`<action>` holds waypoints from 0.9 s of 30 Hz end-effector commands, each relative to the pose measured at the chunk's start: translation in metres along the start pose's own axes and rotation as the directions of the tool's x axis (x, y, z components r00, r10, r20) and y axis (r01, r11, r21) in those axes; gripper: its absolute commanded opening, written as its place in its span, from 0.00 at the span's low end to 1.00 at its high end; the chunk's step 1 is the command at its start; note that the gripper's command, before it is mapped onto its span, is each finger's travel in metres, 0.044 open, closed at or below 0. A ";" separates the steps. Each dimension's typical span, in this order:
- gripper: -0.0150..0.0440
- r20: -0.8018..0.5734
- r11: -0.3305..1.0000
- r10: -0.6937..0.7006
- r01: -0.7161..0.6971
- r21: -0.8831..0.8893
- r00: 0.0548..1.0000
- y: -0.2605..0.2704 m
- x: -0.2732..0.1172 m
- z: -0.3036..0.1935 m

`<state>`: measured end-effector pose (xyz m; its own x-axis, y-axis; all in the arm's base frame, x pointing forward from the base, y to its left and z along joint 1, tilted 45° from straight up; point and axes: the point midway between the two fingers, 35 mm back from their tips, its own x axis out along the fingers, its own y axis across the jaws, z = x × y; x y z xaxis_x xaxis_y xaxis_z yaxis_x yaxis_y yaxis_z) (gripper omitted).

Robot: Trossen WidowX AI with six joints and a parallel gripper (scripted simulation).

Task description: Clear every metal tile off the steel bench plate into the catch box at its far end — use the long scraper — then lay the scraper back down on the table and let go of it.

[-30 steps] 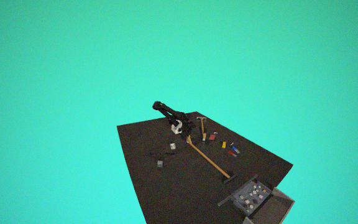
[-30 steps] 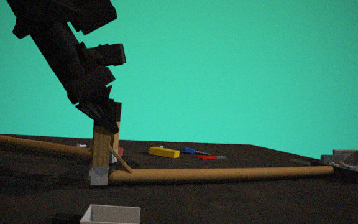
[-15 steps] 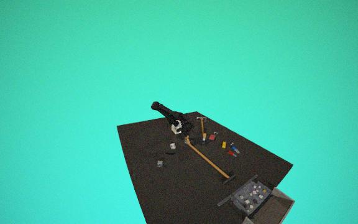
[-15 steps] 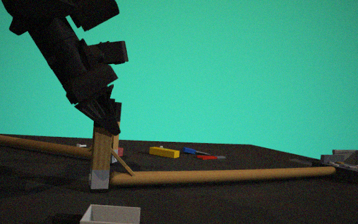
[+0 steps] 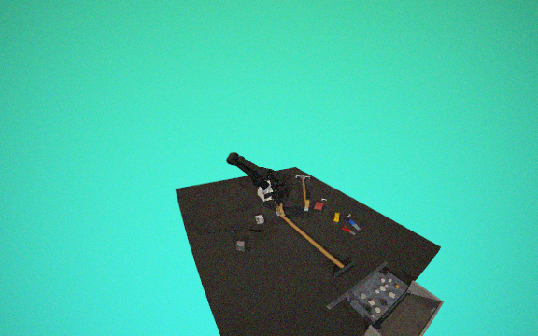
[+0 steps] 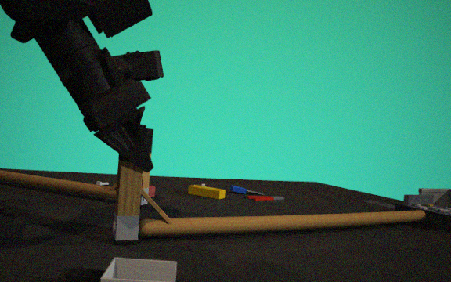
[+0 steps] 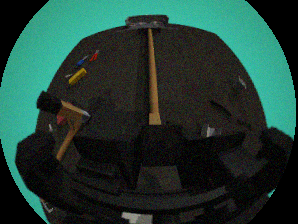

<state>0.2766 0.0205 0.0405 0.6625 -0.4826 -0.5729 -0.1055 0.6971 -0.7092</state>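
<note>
The long scraper (image 5: 312,240) (image 6: 280,224) (image 7: 153,75) has a wooden handle, an upright wooden grip post and a wide dark head. My gripper (image 5: 279,203) (image 6: 135,161) is shut on the top of that post. The handle runs low over the table; whether it touches is unclear. The scraper's head (image 5: 344,269) is just short of the near side of the steel plate (image 5: 371,286). Several pale and dark tiles (image 5: 391,295) and an orange one (image 5: 397,287) lie spread on the plate. The catch box (image 5: 428,295) adjoins the plate's far end; its visible inside shows no tiles.
A shorter wooden-handled tool (image 5: 304,190) (image 7: 67,142) lies beside the arm. A red block (image 5: 318,205), a yellow block (image 5: 336,217) (image 6: 207,191) (image 7: 77,76), and blue-handled (image 5: 353,224) and red-handled (image 5: 346,230) tools lie nearby. Two small boxes (image 5: 260,218) (image 5: 240,245) stand on the opposite side.
</note>
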 end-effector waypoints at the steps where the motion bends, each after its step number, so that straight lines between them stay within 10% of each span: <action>1: 0.25 0.010 1.000 -0.001 0.001 0.009 1.000 -0.002 0.002 0.009; 27: 0.25 0.010 1.000 -0.004 0.004 0.015 1.000 -0.010 0.023 0.044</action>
<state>0.3145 0.0223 0.0481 0.6591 -0.4885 -0.5718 -0.0985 0.6977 -0.7096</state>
